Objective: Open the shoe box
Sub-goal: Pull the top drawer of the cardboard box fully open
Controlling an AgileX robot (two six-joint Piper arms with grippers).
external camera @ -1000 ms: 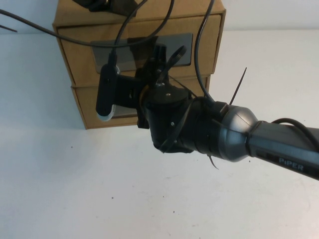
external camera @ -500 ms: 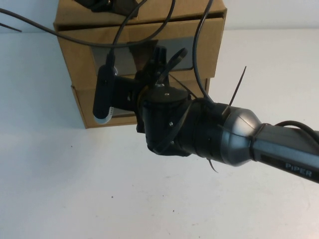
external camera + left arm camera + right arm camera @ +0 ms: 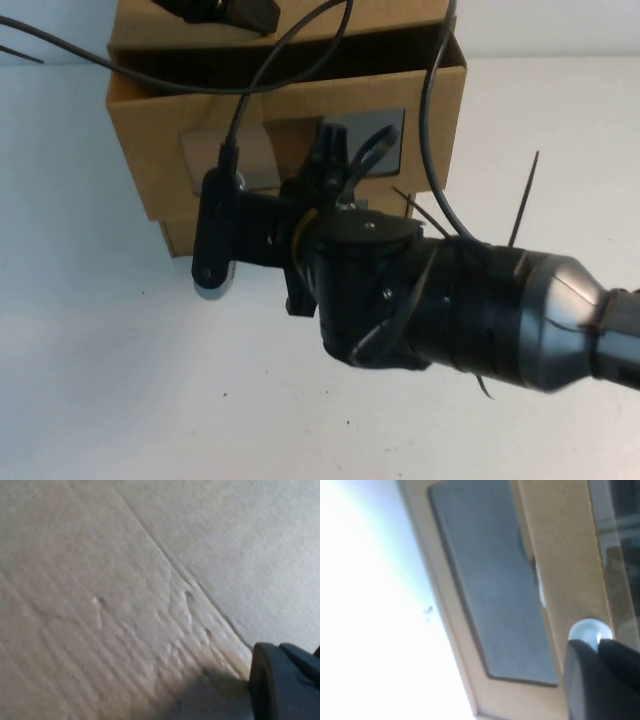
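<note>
Left gripper (image 3: 218, 10) at the far edge, resting on top of the shoe box (image 3: 150, 130), seemingly steadying it; wide or closed, cannot tell. Shoe box stands at the far side of the table (image 3: 90, 380), left of centre; its front part with the grey window (image 3: 215, 155) juts toward the robot, with a dark gap (image 3: 280, 65) behind it. Right gripper (image 3: 333, 152) against that front, jaws drawn nearly together; whether anything thin is pinched, unclear. Judged step: drawing the box open, partly done; next calls for a straight, steady pull toward the robot while the top is held down.
</note>
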